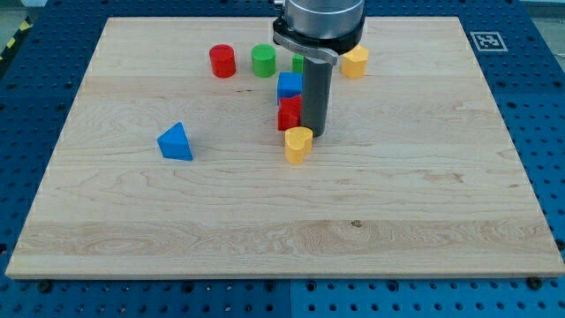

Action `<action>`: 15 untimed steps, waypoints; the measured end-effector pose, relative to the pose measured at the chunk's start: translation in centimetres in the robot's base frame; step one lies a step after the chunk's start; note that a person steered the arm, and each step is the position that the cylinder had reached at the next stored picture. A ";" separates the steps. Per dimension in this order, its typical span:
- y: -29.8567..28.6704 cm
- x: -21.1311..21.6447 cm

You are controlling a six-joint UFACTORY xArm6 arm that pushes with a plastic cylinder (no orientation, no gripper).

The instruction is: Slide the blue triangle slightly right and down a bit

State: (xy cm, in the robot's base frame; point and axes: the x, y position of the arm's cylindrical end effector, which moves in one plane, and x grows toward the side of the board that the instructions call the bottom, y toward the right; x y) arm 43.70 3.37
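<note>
I am looking down at the wooden tabletop (424,203), which is sitting on a blue perforated base (538,132). The blue triangle (176,142) is lying toward the view's left, alone, well apart from every other block.

My tool is a straight dark rod (316,97) hanging from the arm's grey housing at the view's top centre. It has nothing that opens or closes and is holding nothing. My tip (316,132) is resting near the tabletop's middle, well to the view's right of the blue triangle and not touching it.

Around the rod a cluster is sitting. A blue block (289,86) is standing just to the view's left of the rod, with a red block (289,115) directly below it in the view; the two appear to be touching each other and the rod's side, though I cannot tell for certain. A yellow block (298,145) with a rounded top is lying just below and to the left of my tip.

Along the view's top a red cylinder (222,62) and a green cylinder (263,61) are standing side by side, slightly apart. A sliver of another green block (298,64) is showing beside the rod, mostly hidden. A yellow block (355,62) is sitting to the rod's right.

A black-and-white marker tag (487,41) is lying on the base at the view's top right.
</note>
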 end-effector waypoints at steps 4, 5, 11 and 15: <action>15.6 1.5; 16.0 2.0; -13.5 10.9; -21.8 0.5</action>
State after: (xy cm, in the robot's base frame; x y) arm 44.24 -18.48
